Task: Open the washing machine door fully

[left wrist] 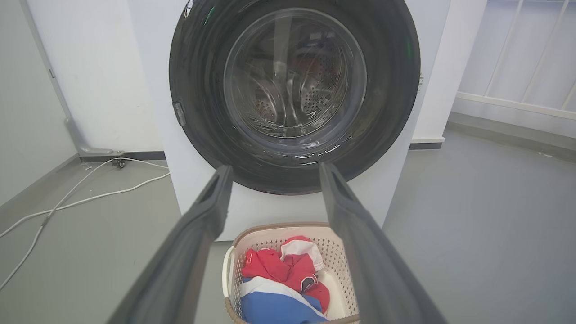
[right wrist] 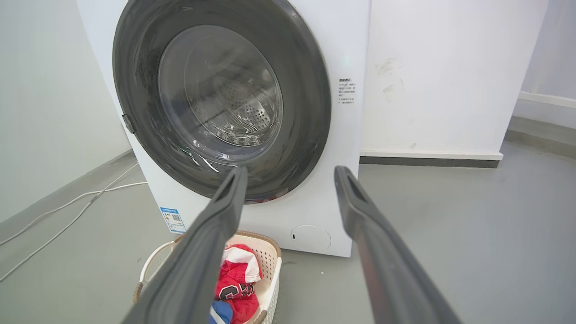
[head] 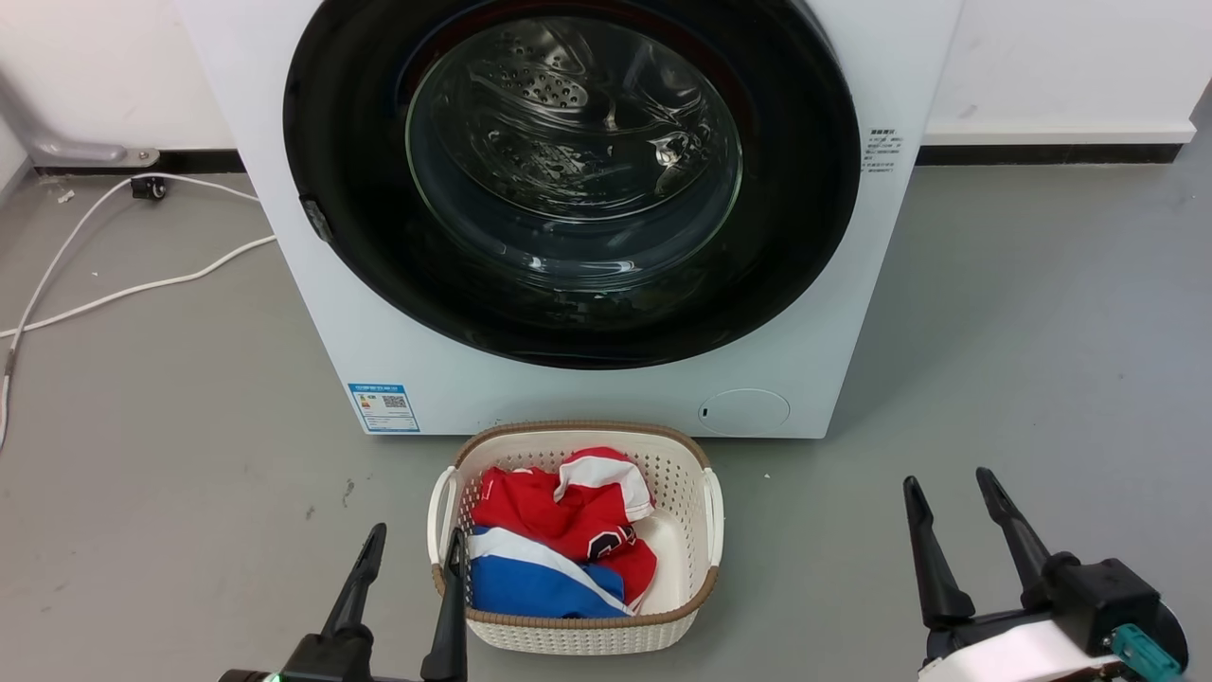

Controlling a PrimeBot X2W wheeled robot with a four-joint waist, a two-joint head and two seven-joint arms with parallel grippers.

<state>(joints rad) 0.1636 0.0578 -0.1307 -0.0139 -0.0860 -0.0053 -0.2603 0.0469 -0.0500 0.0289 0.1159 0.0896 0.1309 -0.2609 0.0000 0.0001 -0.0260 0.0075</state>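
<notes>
The washing machine door (head: 573,170) is a big round glossy black frame with a clear domed glass centre, lying flat against the white machine front. It also faces me in the left wrist view (left wrist: 294,85) and the right wrist view (right wrist: 220,96). A small latch tab (head: 315,218) sits on its left rim. My left gripper (head: 417,545) is open low at the left, by the basket's left side. Over bare floor at the lower right, my right gripper (head: 949,481) is open too. Both are well short of the door and hold nothing.
A cream laundry basket (head: 705,516) with red, white and blue clothes stands on the floor right in front of the machine. White cables (head: 142,284) trail over the grey floor at the left. A white wall with a dark skirting (head: 1051,152) runs behind.
</notes>
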